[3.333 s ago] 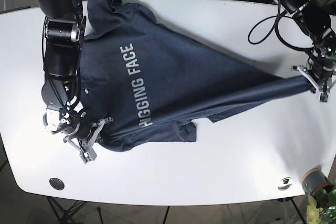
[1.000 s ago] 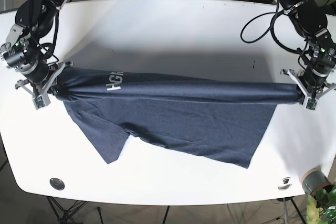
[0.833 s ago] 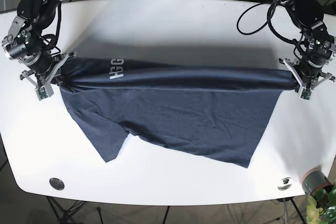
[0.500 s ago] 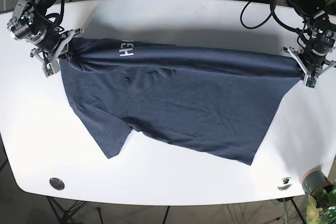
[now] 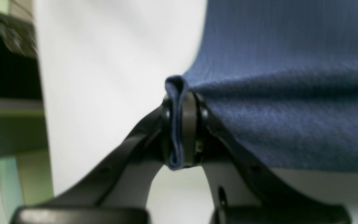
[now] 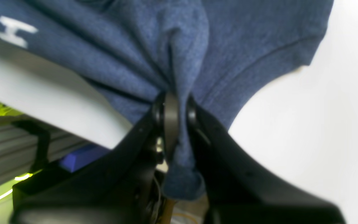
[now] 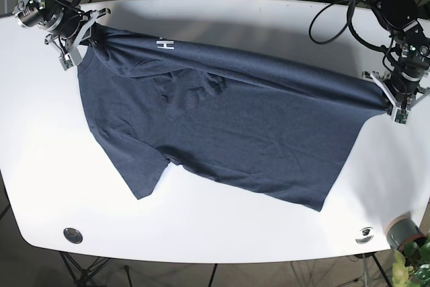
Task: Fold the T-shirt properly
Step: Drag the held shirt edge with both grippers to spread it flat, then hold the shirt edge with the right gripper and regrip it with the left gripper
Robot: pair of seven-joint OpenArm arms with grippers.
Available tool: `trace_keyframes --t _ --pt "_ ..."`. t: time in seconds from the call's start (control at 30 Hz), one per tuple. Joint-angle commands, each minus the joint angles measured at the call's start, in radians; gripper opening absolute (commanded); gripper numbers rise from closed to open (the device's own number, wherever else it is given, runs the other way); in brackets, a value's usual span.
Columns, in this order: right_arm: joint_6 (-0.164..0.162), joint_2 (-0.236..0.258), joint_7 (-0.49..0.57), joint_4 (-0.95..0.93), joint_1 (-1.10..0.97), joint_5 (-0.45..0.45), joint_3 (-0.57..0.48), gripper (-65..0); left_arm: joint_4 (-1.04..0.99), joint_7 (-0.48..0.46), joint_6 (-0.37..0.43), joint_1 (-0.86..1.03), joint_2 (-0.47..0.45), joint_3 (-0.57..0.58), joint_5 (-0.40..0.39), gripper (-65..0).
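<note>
A dark navy T-shirt with white lettering hangs stretched between my two arms across the white table; its lower part lies on the tabletop. At the far left, my right gripper is shut on a bunched shoulder corner of the T-shirt, fabric squeezed between the black fingers. At the right edge, my left gripper is shut on a folded hem of the T-shirt, the cloth edge pinched between its pads.
A sleeve points toward the front left. A round metal disc sits in the table at front left and another disc at front right. A grey pot with a plant stands off the front right corner. Cables trail behind the right-hand arm.
My right arm has carried its end of the shirt's held edge toward the far side of the table. The cloth has spread wider over the tabletop.
</note>
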Motion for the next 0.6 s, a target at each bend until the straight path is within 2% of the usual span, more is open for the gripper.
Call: trace_keyframes --t 0.0,0.47,0.57 --pt "-0.001 0.016 0.011 0.017 -0.004 0.001 0.007 -62.8 0.016 -0.015 0.01 -0.031 -0.021 -0.002 0.002 -65.0" --pt "-0.001 0.028 0.011 0.014 -0.036 0.0 0.003 -62.8 -0.253 -0.016 0.01 -0.243 -0.052 0.055 0.003 -65.0" --pt "-0.001 0.028 0.011 0.014 -0.035 0.0 0.001 -62.8 -0.327 -0.053 0.01 -0.295 -0.052 0.096 0.005 -65.0"
